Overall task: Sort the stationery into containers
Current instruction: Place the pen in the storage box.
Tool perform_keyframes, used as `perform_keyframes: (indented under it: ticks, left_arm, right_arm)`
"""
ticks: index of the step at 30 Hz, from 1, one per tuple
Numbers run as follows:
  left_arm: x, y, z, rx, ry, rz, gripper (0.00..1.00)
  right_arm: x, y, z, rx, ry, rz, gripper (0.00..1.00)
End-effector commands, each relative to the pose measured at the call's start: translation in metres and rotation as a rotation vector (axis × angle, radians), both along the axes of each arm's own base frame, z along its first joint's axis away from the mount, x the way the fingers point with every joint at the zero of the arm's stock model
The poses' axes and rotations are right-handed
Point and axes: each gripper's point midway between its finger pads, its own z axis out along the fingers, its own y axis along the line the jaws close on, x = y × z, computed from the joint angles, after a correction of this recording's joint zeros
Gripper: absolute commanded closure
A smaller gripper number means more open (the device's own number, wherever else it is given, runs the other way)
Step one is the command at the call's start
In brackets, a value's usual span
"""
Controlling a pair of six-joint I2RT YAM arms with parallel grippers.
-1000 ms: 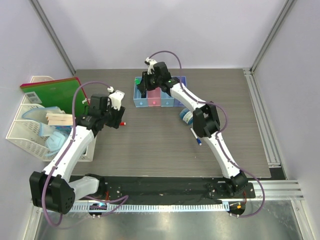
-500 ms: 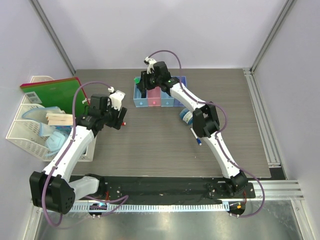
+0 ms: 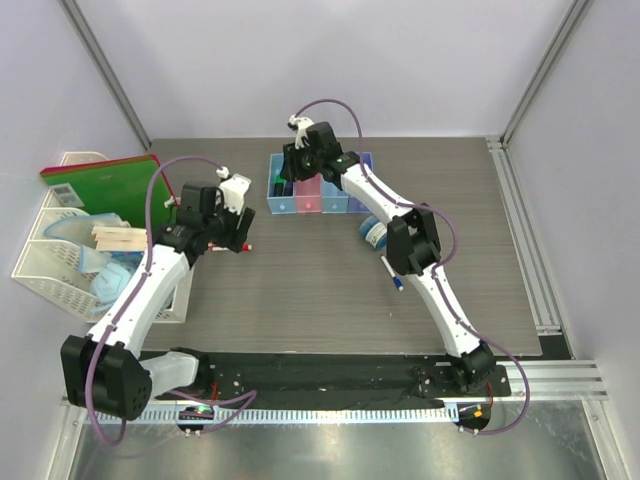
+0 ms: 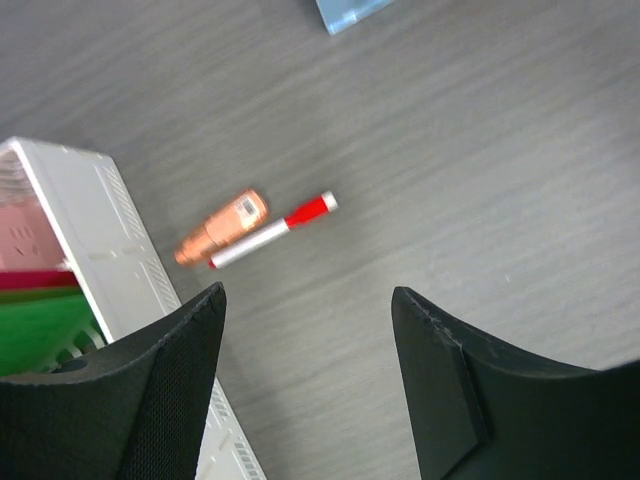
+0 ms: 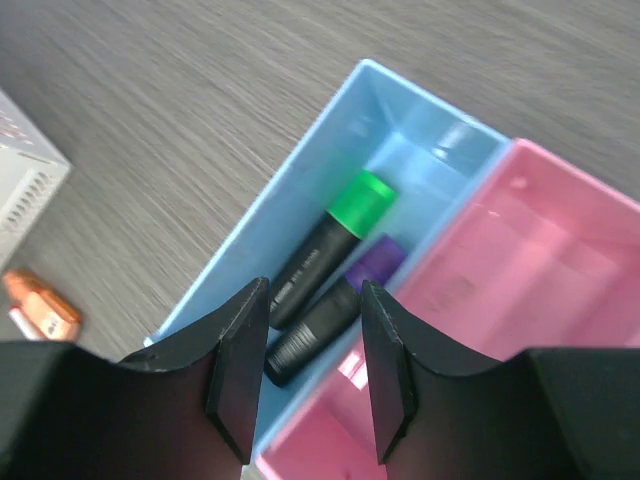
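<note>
Two short black highlighters, one with a green cap (image 5: 335, 240) and one with a purple end (image 5: 335, 312), lie side by side in the leftmost light blue bin (image 5: 300, 180) of the row of bins (image 3: 320, 196). My right gripper (image 5: 315, 292) hovers open and empty just above them, over the bin row's left end (image 3: 290, 172). My left gripper (image 4: 308, 300) is open and empty above the table (image 3: 226, 226). A white marker with a red cap (image 4: 272, 232) lies beyond it. A round blue jar (image 3: 373, 235) and a blue-capped marker (image 3: 391, 273) lie right of centre.
An orange tube (image 4: 220, 228) lies against the red-capped marker, next to the white mesh organiser (image 4: 95, 250). The organiser (image 3: 55, 265) at the left edge holds a green notebook (image 3: 105, 188) and wooden sticks (image 3: 118, 237). The pink bin (image 5: 520, 290) adjoins the light blue one.
My left gripper has moved a little toward the far side of the table. The right gripper has shifted slightly over the leftmost bin, and the green cap beside it still shows from above.
</note>
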Motion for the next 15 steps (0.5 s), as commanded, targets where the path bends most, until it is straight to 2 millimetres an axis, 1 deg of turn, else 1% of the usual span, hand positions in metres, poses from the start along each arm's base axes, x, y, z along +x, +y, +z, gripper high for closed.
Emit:
perform_keyframes:
  ticks: [1, 2, 3, 4, 5, 6, 7, 8, 9, 10, 11, 12, 13, 14, 15]
  left_arm:
    - [0.045, -0.003, 0.037, -0.022, -0.121, 0.051, 0.32]
    - [0.050, -0.004, 0.040, -0.025, -0.125, 0.051, 0.32]
    - [0.061, -0.007, 0.041, -0.027, -0.123, 0.049, 0.32]
    - [0.069, -0.009, 0.044, -0.037, -0.136, 0.055, 0.32]
    - [0.076, -0.010, 0.043, -0.036, -0.136, 0.059, 0.32]
    - [0.089, -0.013, 0.042, -0.037, -0.136, 0.060, 0.32]
    - [0.098, -0.014, 0.042, -0.035, -0.138, 0.068, 0.32]
    - [0.105, -0.016, 0.042, -0.042, -0.136, 0.074, 0.32]
    - [0.115, -0.019, 0.052, -0.054, -0.158, 0.074, 0.32]
    - [0.125, -0.023, 0.038, -0.052, -0.123, 0.073, 0.32]
    - [0.130, -0.029, 0.038, -0.073, -0.117, 0.061, 0.32]
    - [0.139, -0.033, 0.045, -0.089, -0.128, 0.059, 0.32]
    - [0.147, -0.039, 0.035, -0.096, -0.105, 0.053, 0.32]
    - [0.152, -0.044, 0.032, -0.107, -0.096, 0.042, 0.32]
    - [0.161, -0.049, 0.041, -0.123, -0.115, 0.035, 0.33]
  right_arm:
    - [0.004, -0.058, 0.111, -0.125, -0.221, -0.117, 0.53]
    - [0.007, -0.077, 0.115, -0.166, -0.231, -0.179, 0.52]
    - [0.003, -0.090, 0.097, -0.223, -0.209, -0.175, 0.52]
    - [0.008, -0.111, 0.098, -0.246, -0.209, -0.206, 0.52]
    - [0.007, -0.129, 0.116, -0.257, -0.231, -0.251, 0.52]
    - [0.003, -0.142, 0.103, -0.291, -0.197, -0.262, 0.52]
    - [0.007, -0.162, 0.104, -0.313, -0.194, -0.299, 0.52]
    - [0.006, -0.175, 0.109, -0.342, -0.201, -0.320, 0.52]
    - [0.004, -0.189, 0.098, -0.379, -0.174, -0.334, 0.53]
    - [0.004, -0.199, 0.094, -0.394, -0.162, -0.344, 0.52]
    - [0.006, -0.212, 0.089, -0.404, -0.144, -0.360, 0.53]
    - [0.004, -0.218, 0.082, -0.412, -0.121, -0.357, 0.52]
    - [0.002, -0.223, 0.073, -0.426, -0.102, -0.356, 0.53]
    - [0.002, -0.228, 0.071, -0.436, -0.095, -0.358, 0.53]
    - [0.000, -0.230, 0.064, -0.448, -0.081, -0.352, 0.52]
